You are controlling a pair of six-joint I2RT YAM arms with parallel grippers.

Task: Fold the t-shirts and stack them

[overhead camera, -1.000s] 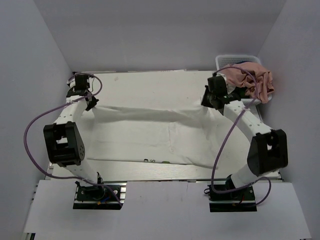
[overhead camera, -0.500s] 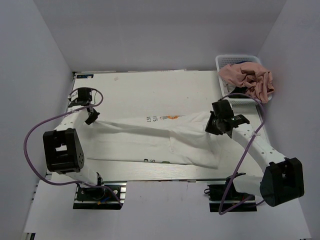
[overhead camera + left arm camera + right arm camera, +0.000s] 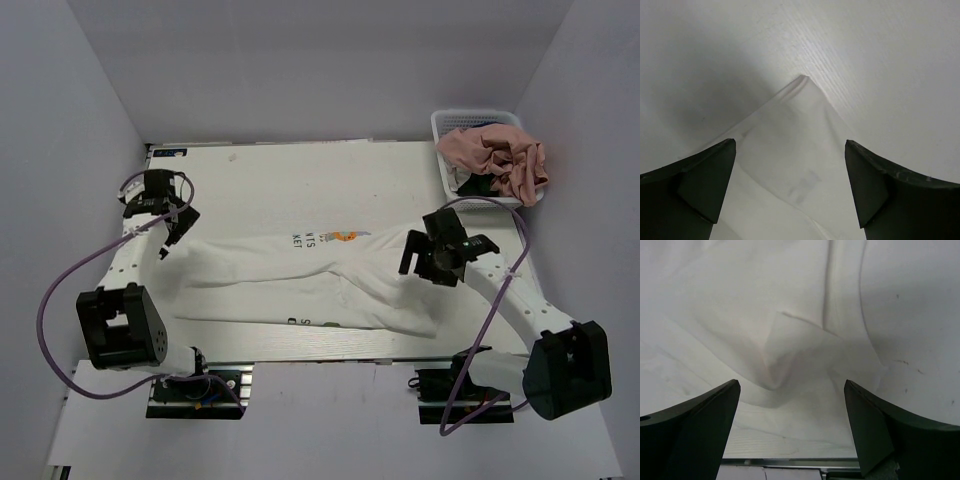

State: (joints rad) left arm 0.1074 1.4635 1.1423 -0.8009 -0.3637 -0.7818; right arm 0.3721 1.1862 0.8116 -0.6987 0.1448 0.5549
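A large white t-shirt [image 3: 300, 285] with dark lettering and a small orange print lies flat across the table, its far edge laid over toward the near side. My left gripper [image 3: 172, 228] hangs open over its left corner [image 3: 800, 145], holding nothing. In the left wrist view, that gripper [image 3: 790, 144] has cloth lying loose between its fingers. My right gripper [image 3: 425, 262] is open above the shirt's right end. In the right wrist view, that gripper [image 3: 791, 382] has a loose fold [image 3: 785, 350] below it. A pink t-shirt [image 3: 495, 155] is heaped in the basket.
A white mesh basket [image 3: 478, 117] stands at the back right corner, with the pink cloth spilling over its rim. The table's metal front rail [image 3: 320, 345] runs just below the shirt's near edge. Grey walls close in both sides.
Both grippers were shut on the white shirt's far edge. They carried it toward the near side, folding it over, and both now stand open, the cloth released. The right arm swung nearer.
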